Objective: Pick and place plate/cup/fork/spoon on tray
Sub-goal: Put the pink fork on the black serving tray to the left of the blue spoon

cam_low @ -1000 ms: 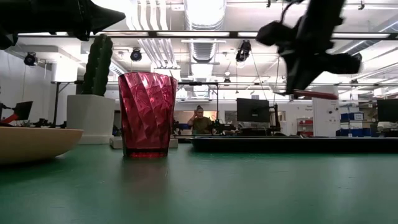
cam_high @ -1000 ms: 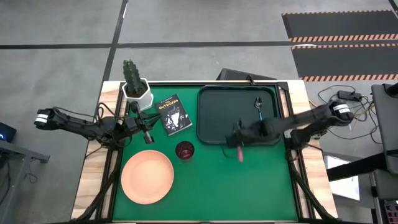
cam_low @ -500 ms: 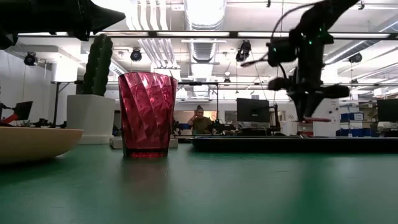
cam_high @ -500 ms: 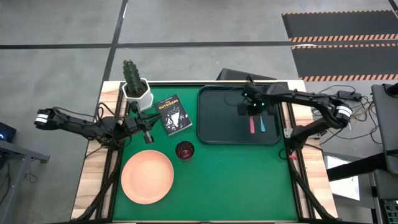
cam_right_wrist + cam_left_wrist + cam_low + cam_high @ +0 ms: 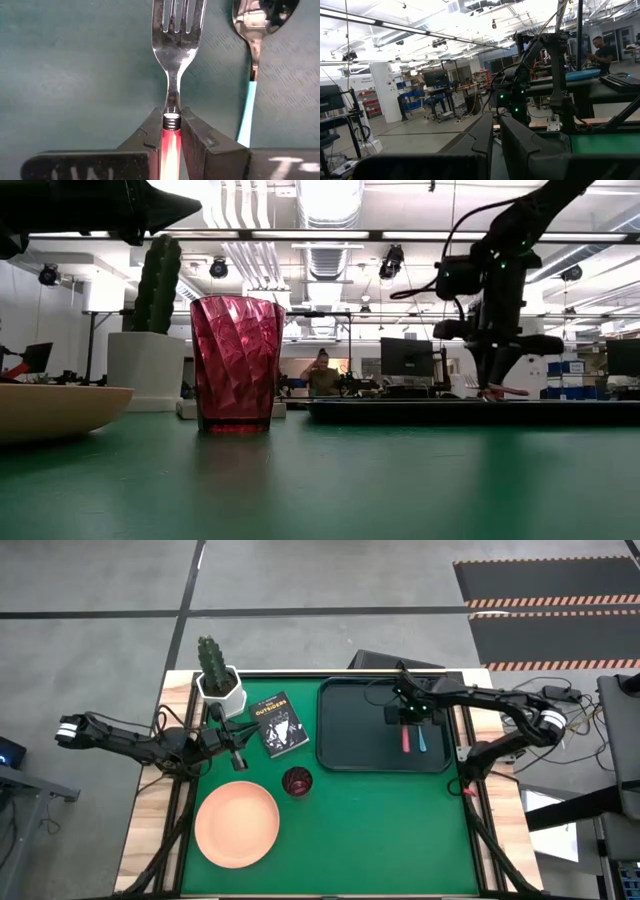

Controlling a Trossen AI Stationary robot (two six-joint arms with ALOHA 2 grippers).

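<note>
The dark tray (image 5: pixel 350 730) lies at the table's far right. My right gripper (image 5: pixel 404 722) is over it, shut on the pink-handled fork (image 5: pixel 405 741). The fork lies beside the teal-handled spoon (image 5: pixel 421 740), which rests flat on the tray floor. The dark red cup (image 5: pixel 296 781) stands upright on the green mat near the tray's near left corner. The peach plate (image 5: pixel 237 823) rests at the near left. My left gripper (image 5: pixel 238 756) waits shut and empty between the plate and the book. My right gripper pinches the fork between its two fingers (image 5: pixel 194 134) at the top of the pink handle (image 5: pixel 171 131), just below the metal neck. The fingers point down from above and lie across the fork. The fork lies about level, low over the tray floor; I cannot tell whether it touches it.
A white hexagonal pot with a cactus (image 5: pixel 218 682) stands at the far left corner. A small black book (image 5: pixel 278 722) lies between it and the tray. The green mat's near right area (image 5: pixel 400 830) holds nothing.
My right gripper has carried the fork from the tray's near edge toward the far edge and the right, over the tray. It has then gone down until the fork is low beside the spoon. It has stayed shut on the fork.
</note>
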